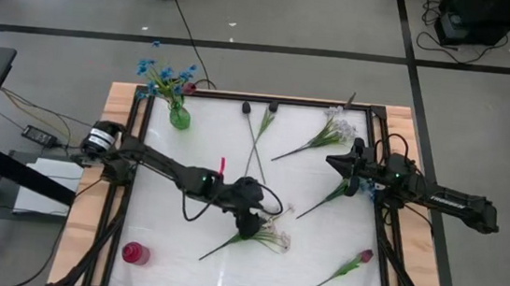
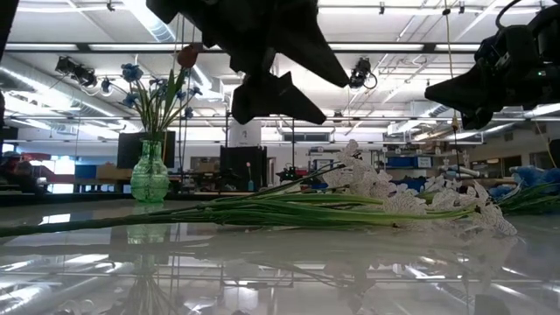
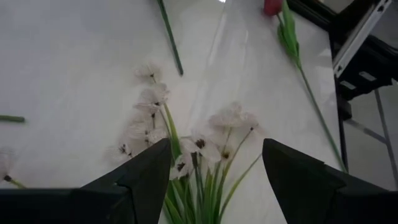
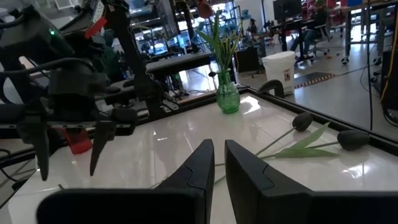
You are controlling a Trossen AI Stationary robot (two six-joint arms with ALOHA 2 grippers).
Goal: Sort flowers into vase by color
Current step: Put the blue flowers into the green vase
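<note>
A spray of small white blossoms [image 1: 269, 236] lies flat on the white table, near the middle. My left gripper [image 1: 249, 225] hovers open just above it. In the left wrist view its fingers stand on either side of the blossoms [image 3: 186, 149] without touching them. A green glass vase [image 1: 180, 117] with blue flowers stands at the far left. A small red vase [image 1: 135, 254] stands at the near left. My right gripper [image 1: 331, 158] waits at the right side, shut and pointing level, with nothing between its fingers [image 4: 205, 165].
A second white spray [image 1: 331, 130] lies at the far right, and two dark buds [image 1: 258, 108] on long stems lie at the far middle. A pink tulip [image 1: 356, 261] lies at the near right. One more green stem [image 1: 324, 201] lies below the right gripper. A dark frame [image 1: 380, 155] edges the table.
</note>
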